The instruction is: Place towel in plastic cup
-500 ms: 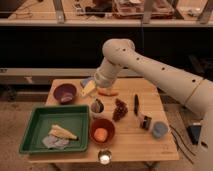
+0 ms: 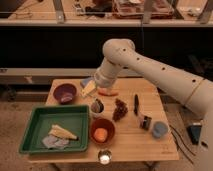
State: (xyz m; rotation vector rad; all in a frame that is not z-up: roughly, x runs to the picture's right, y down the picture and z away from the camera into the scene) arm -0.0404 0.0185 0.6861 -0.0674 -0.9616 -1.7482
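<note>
I see pincer (image 2: 90, 90) over tabletop (image 2: 132, 142) near back edge, beside purple bowl (image 2: 65, 92); open or closed, can't tell. Grey towel (image 2: 54, 142) lies in green tray (image 2: 29, 131), front-left corner.

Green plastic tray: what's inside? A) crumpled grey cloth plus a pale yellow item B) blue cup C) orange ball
A: crumpled grey cloth and pale yellow item lie in the green plastic tray; the tool is up by the round purple bowl.

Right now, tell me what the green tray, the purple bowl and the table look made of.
Green tray: likely plastic, even matte colour, moulded rim. Purple bowl: plastic or ceramic, smooth; cannot tell which. Table: wood, pale tan top. The gripper hangs over the table's back, beside the bowl.
</note>
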